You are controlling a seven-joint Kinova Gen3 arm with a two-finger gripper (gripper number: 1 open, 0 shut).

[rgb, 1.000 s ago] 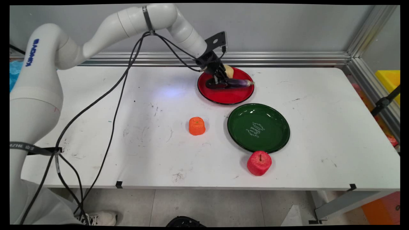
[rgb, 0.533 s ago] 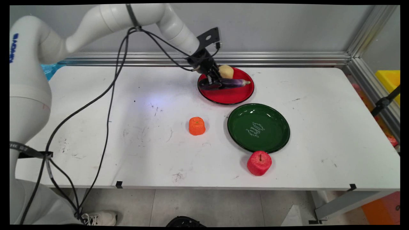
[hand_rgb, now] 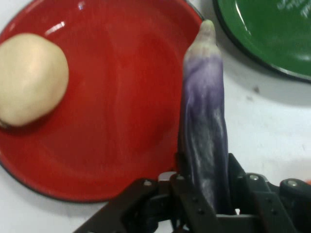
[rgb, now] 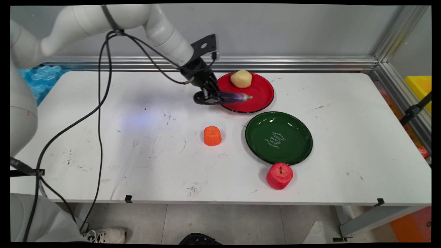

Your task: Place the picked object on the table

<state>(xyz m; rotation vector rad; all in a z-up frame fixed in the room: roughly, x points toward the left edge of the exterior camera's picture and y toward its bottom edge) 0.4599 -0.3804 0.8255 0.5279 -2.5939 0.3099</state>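
1. Main view: gripper [rgb: 211,98] clamped on a purple eggplant [rgb: 234,97], held roughly level above the left rim of the red plate [rgb: 262,100]; stem tip points right, over the plate.
2. Hand view: fingers [hand_rgb: 184,187] pressed against both sides of the eggplant [hand_rgb: 204,141] near its thick end; its tip reaches toward the plate's [hand_rgb: 121,121] edge, with the green plate [hand_rgb: 272,34] beyond.
3. A pale yellow potato [rgb: 240,78] sits at the back of the red plate, apart from the eggplant.
4. Green plate [rgb: 279,137] lies just in front and right of the red one, rims near each other.
5. Orange fruit [rgb: 212,135] stands on the white table [rgb: 103,137], below the gripper and left of the green plate; red apple [rgb: 279,175] touches or nearly touches that plate's front rim.
6. Table left of the gripper is bare but for scuffs; black cables [rgb: 103,86] hang over it. Aluminium rail [rgb: 293,63] runs along the back edge.
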